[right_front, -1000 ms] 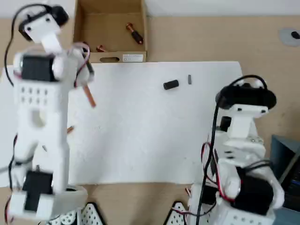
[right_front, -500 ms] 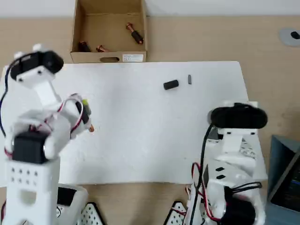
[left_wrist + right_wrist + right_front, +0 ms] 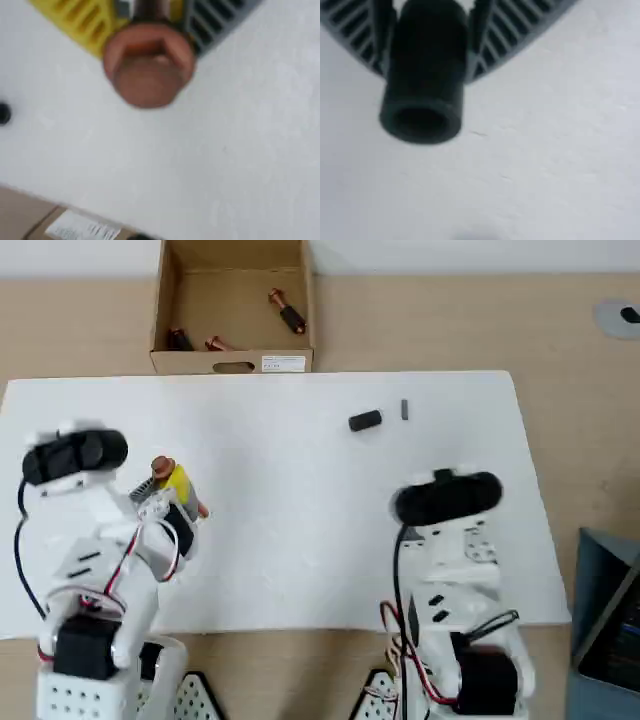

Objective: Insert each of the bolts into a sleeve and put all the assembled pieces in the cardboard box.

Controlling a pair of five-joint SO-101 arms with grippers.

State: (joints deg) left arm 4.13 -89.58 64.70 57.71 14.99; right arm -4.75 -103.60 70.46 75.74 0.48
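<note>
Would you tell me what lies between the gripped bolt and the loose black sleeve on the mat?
Bare mat separates bolt and sleeve, per the high view.

Left arm [image 3: 100, 550] has pulled back from just in front of the cardboard box [image 3: 200, 362] — the left gripper [image 3: 178, 490] now sits well clear of the box's front wall, out over the white sheet [image 3: 300, 520]. The bolt [image 3: 163, 466] it grips has re-angled, so its hex head now shows from above. Right arm [image 3: 445, 498] has also backed away from the box — and slid sideways toward the box's side.
</note>
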